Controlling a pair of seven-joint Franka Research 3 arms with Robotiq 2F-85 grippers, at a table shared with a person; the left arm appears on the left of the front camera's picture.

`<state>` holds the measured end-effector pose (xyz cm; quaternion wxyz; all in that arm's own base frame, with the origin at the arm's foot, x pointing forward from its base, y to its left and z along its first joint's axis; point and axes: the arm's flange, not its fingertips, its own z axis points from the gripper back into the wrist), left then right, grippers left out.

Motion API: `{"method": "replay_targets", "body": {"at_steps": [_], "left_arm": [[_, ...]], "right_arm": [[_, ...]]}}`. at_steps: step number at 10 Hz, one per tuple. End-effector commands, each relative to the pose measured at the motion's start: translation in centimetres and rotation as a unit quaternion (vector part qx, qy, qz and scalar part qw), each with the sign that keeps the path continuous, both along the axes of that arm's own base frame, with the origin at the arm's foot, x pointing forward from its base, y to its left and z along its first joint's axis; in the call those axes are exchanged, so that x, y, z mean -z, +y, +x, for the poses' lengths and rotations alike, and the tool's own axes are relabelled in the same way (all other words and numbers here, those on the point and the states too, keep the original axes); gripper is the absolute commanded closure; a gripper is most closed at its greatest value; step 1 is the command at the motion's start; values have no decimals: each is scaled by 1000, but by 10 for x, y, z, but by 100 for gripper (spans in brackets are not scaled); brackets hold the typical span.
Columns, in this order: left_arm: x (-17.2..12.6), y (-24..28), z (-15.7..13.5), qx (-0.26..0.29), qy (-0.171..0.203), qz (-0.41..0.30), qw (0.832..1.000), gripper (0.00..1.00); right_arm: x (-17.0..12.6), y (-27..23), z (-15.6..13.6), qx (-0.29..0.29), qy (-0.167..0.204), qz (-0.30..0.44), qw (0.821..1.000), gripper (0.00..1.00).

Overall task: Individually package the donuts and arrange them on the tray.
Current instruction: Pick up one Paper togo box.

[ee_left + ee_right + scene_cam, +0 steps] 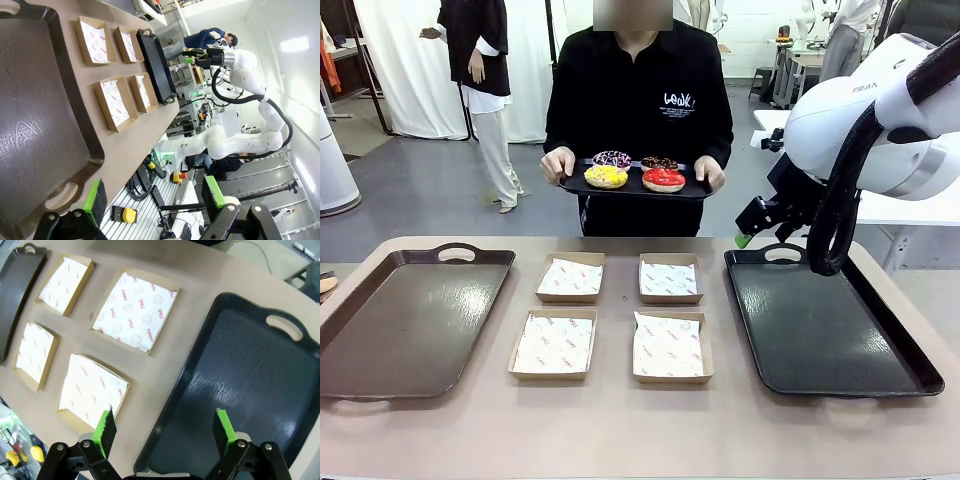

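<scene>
A tan table point(620, 420) is set in a workshop hall, with white curtains hung behind. The right gripper point(165, 427) is held with its green pads wide apart and empty, over the edge of the right-hand black tray point(250, 370) nearest the boxes, presumably in readiness for a donut. The left gripper point(154, 197) is likewise spread and empty, beyond a handle end of the left tray point(35, 100). Between the trays, four open cardboard boxes point(553, 345) are laid two by two at the table's middle, judged to be one for each donut. Their paper liners are printed in red with "SMILE" and "YUMMY". The donuts point(606, 176) are not yet on the table: all four are carried on a small black tray point(635, 190) in the person's hands point(558, 163) beyond the far edge. "FRAN" can be read on the right arm point(860, 120); the white shirt print cannot be read with certainty
</scene>
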<state>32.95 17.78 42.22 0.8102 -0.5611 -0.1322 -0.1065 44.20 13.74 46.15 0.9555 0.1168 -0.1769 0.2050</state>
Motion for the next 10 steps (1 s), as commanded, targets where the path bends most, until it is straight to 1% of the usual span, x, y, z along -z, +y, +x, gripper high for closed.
{"method": "replay_targets", "body": {"at_steps": [1, 2, 3, 4, 6, 7, 8, 10], "left_arm": [[-1, 1, -2, 0, -5, -7, 1000, 0], [-1, 1, -2, 0, -5, -7, 1000, 0], [-1, 1, -2, 0, -5, -7, 1000, 0], [-1, 1, -2, 0, -5, -7, 1000, 0], [-1, 1, -2, 0, -5, -7, 1000, 0], [-1, 1, -2, 0, -5, -7, 1000, 0], [-1, 1, -2, 0, -5, -7, 1000, 0], [-1, 1, -2, 0, -5, -7, 1000, 0]], "right_arm": [[-2, 0, -3, 1, 5, -6, 1000, 0], [0, 0, 0, 0, 0, 0, 1000, 0], [5, 18, 9, 44, 15, -11, 999, 0], [6, 35, 19, 66, 37, -21, 997, 0], [7, 62, 37, 94, 48, -49, 993, 0], [10, 80, 53, 123, 64, -78, 987, 0], [14, 90, 66, 152, 71, -97, 981, 0], [29, 110, 96, 191, 69, -102, 974, 0]]}}
